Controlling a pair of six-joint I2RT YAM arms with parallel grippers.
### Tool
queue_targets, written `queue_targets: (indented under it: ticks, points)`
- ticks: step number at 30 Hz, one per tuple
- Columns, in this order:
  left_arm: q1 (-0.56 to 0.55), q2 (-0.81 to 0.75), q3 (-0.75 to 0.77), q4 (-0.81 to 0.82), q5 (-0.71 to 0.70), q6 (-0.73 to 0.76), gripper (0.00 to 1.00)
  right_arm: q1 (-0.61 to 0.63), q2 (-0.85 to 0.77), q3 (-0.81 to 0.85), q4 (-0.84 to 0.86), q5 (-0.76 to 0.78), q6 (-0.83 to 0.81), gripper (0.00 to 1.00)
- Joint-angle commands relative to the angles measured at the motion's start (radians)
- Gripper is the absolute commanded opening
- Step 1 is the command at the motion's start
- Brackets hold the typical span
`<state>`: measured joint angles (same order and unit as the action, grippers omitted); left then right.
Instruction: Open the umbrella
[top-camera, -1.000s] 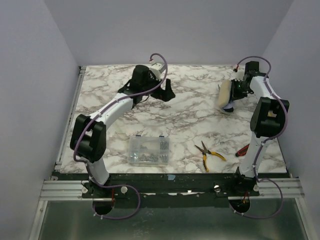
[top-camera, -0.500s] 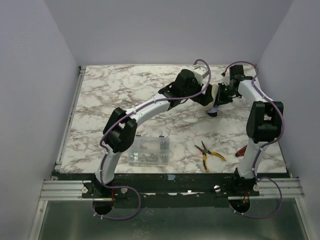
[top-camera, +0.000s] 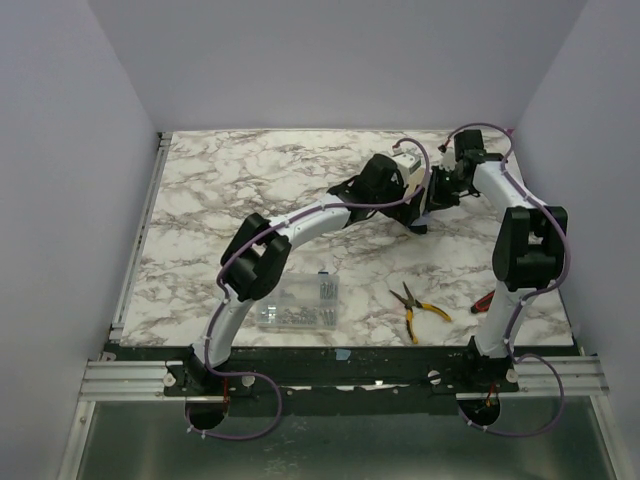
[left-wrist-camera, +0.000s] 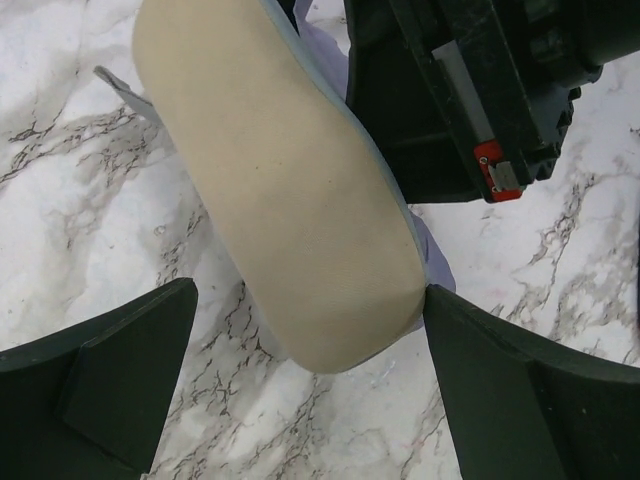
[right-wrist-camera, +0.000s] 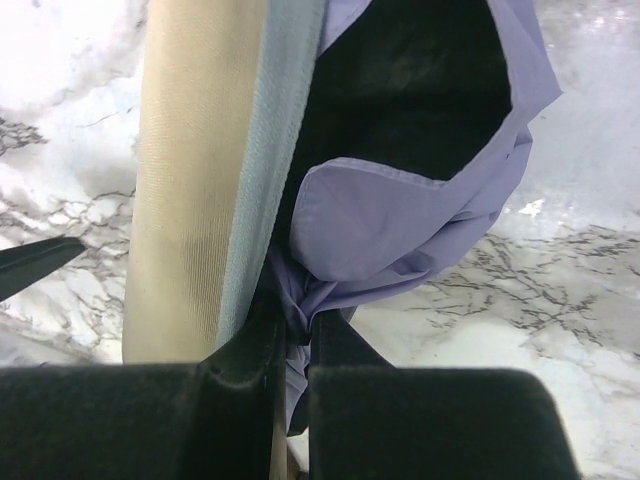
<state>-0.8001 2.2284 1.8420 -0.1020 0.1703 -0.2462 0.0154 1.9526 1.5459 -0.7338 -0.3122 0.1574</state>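
The umbrella (left-wrist-camera: 280, 190) is bundled in its cream sleeve, with lilac canopy (right-wrist-camera: 400, 220) spilling out over a black underside. In the top view part of the cream sleeve and a lilac bit (top-camera: 425, 216) show between the two grippers at the back right. My right gripper (right-wrist-camera: 298, 345) is shut on a fold of the lilac fabric and holds the bundle just above the marble. My left gripper (left-wrist-camera: 310, 360) is open, one finger (left-wrist-camera: 110, 370) on each side of the sleeve's rounded end; the right-hand one touches it. In the top view the left gripper (top-camera: 410, 200) meets the right gripper (top-camera: 442, 190).
A clear box of screws (top-camera: 297, 301) lies near the front centre. Yellow-handled pliers (top-camera: 418, 308) and a red-handled tool (top-camera: 484, 300) lie front right, by the right arm's base. Lilac walls close in the marble table (top-camera: 220, 190) on three sides.
My left arm has swung from the back centre-left across to the umbrella, open jaws now around its end. My right gripper has carried the bundle a little to the left.
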Motion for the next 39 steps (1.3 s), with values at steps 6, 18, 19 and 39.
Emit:
queue_targets:
  ticks: [6,18,19,39]
  points:
    - [0.018,0.003,0.006,-0.08,-0.133,-0.033,0.94,0.014,-0.085,0.011,-0.042,-0.127,-0.067,0.01]
    - [0.106,-0.063,-0.139,-0.044,-0.049,-0.11,0.86,0.008,-0.141,0.027,-0.088,-0.226,-0.176,0.01]
    - [0.108,-0.062,-0.145,-0.045,-0.043,-0.116,0.85,0.007,-0.142,0.044,-0.087,-0.24,-0.181,0.01]
    - [0.309,-0.47,-0.38,0.002,0.087,-0.104,0.98,0.086,-0.07,0.275,-0.005,-0.435,-0.147,0.01]
